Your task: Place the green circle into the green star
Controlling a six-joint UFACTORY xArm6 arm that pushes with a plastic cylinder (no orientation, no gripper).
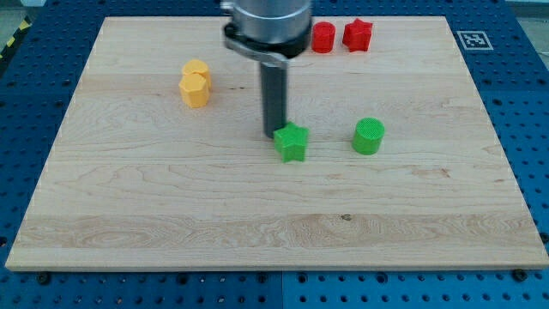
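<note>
The arm's grey metal housing [268, 26] runs off the view's top, so nothing above the collar shows. It also covers the left edge of the red round plastic block [323, 38]. The two yellow plastic blocks [196, 83] sit touching, the front one a hexagon, the other partly hidden behind it. My tip [273, 136] is right at the green plastic star block's [292, 142] upper left, can't tell if it's touching.

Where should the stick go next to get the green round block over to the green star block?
Probably my tip should lift away from the green star block, which it sits beside on the view's left, and go round to the right of the green round block, then push it leftward toward the star.
</note>
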